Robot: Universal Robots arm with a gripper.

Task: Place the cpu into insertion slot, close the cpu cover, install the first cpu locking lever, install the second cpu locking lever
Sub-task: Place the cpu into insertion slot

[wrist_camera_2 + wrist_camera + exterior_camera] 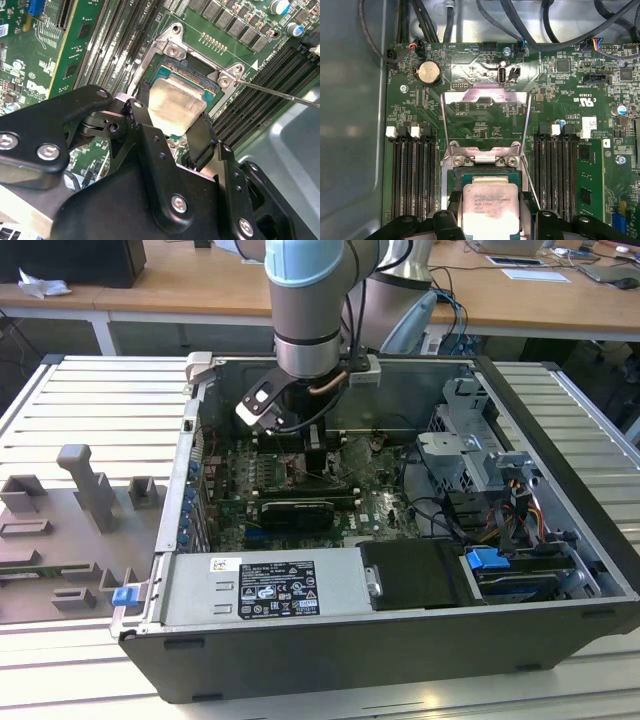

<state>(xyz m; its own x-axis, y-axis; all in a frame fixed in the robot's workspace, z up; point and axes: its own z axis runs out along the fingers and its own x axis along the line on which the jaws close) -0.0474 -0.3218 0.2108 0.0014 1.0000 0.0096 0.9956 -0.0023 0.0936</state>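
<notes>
The cpu (175, 102) (490, 205), a flat square chip with a pale metal top, sits between the black fingers (202, 137) of my gripper (172, 125) (490, 212), which is shut on its two sides. It hangs just over the insertion slot (192, 70) (485, 175), partly covering its dark centre; I cannot tell whether it touches. The cpu cover (485, 117) stands swung open on the far side of the slot. A thin locking lever (280, 92) sticks out beside the socket. In the exterior view my gripper (303, 455) reaches down into the open computer case (560, 400).
Long memory slots (412, 170) (555, 165) flank the socket on both sides. A coin battery (428, 73) and cables (470, 20) lie beyond the cover. A black graphics card (295, 512), power supply (265, 585) and drive cage (470, 455) fill the case. A grey parts tray (70, 530) lies at the exterior view's left.
</notes>
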